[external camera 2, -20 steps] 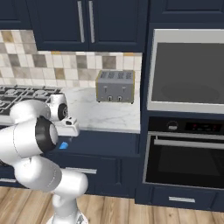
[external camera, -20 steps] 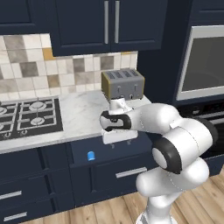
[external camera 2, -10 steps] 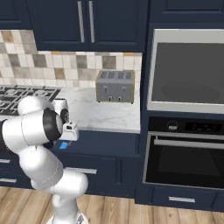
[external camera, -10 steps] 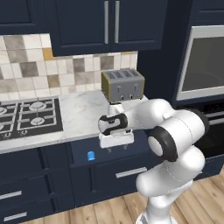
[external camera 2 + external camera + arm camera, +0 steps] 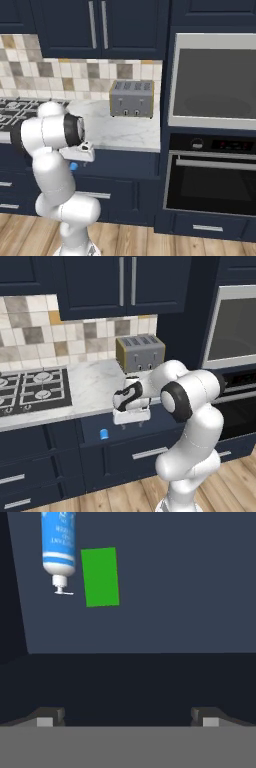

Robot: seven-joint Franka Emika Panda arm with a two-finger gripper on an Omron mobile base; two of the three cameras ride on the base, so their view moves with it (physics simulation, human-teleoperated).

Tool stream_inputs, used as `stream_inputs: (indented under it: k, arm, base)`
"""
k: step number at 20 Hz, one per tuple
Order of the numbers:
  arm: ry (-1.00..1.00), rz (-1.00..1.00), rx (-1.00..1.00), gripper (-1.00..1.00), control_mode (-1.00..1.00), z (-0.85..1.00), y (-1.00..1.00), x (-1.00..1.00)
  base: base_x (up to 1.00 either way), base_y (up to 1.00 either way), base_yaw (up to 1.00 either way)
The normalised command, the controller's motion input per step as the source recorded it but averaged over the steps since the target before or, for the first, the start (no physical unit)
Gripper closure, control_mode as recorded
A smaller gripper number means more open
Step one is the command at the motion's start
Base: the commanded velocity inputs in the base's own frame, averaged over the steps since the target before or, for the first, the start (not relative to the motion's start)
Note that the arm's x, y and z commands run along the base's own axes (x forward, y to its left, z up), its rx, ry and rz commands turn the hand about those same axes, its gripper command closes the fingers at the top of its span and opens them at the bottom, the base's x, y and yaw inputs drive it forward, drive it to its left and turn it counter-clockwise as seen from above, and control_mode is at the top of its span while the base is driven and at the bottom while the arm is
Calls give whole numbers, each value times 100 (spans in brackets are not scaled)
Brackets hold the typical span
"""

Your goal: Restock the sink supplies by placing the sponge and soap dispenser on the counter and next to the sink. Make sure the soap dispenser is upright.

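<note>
Facing sponge [image 5: 100, 576], soap dispenser [image 5: 59, 543]

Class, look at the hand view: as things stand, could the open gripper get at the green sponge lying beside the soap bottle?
Probably yes. The gripper is open and nothing lies between it and the sponge. The soap bottle lies close alongside, apparently not touching, so it could get nudged.

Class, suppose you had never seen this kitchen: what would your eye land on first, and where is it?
Probably the big white robot arm bent low before the navy cabinets, its gripper open over a drawer. In the hand view, a bright green sponge lies beside a blue soap dispenser on a dark floor. A silver toaster stands on the marble counter.
</note>
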Motion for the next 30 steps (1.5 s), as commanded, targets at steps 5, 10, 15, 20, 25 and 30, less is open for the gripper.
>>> stream_inputs:
  k: [5, 10, 15, 20, 25, 30]
  arm:
    - [7, 0, 0, -100, -100, -47, 10, 21]
    - [7, 0, 0, -100, -100, -47, 12, 1]
    - [2, 0, 0, -100, -100, -14, 7, -29]
    - [0, 0, 0, -100, -100, 0, 0, -95]
    - [0, 0, 0, -100, -100, 0, 0, -100]
    - [0, 0, 1, -100, -100, 0, 0, -100]
  base:
    - [0, 0, 0]
    - [0, 0, 0]
    - [0, 0, 0]
    - [0, 0, 0]
    - [0, 0, 0]
    - [0, 0, 0]
